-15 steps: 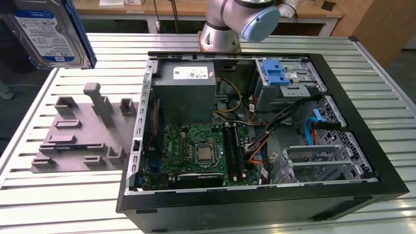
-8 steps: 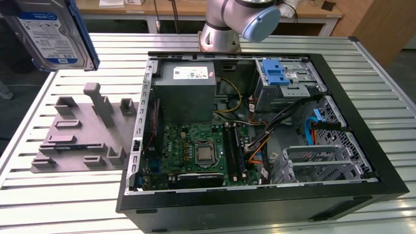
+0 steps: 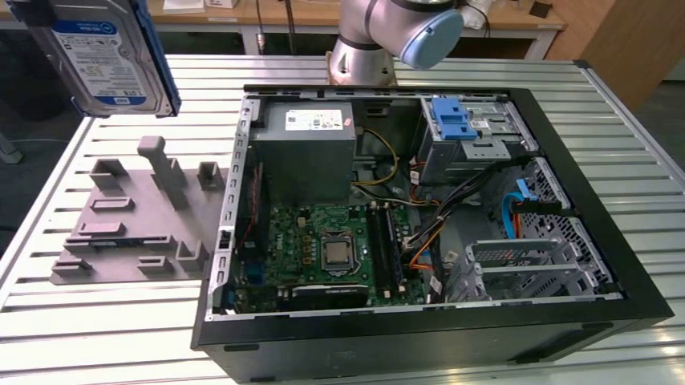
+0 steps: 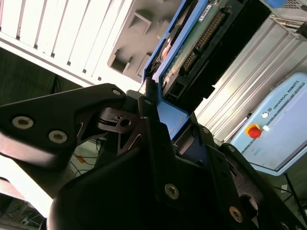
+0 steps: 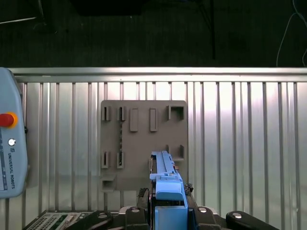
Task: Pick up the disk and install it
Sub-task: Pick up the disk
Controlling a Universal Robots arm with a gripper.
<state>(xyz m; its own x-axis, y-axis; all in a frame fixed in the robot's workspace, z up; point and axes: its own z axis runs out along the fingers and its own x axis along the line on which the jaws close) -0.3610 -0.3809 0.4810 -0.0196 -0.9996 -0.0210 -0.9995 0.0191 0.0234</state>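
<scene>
Disk [image 3: 107, 60]: hanging high at exterior view's left, above grey rack [image 3: 118, 233], label facing cam.
Gripper [image 4: 169, 116]: clamping disk by its blue rail, per second wrist view.
PC case [image 3: 428, 337]: lying open on slatted table [image 3: 631, 136] to exterior view's right, well apart from disk.

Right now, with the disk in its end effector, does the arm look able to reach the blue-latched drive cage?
Probably yes: the end effector holds the disk aloft, the case lies open, and nothing covers the cage.
</scene>
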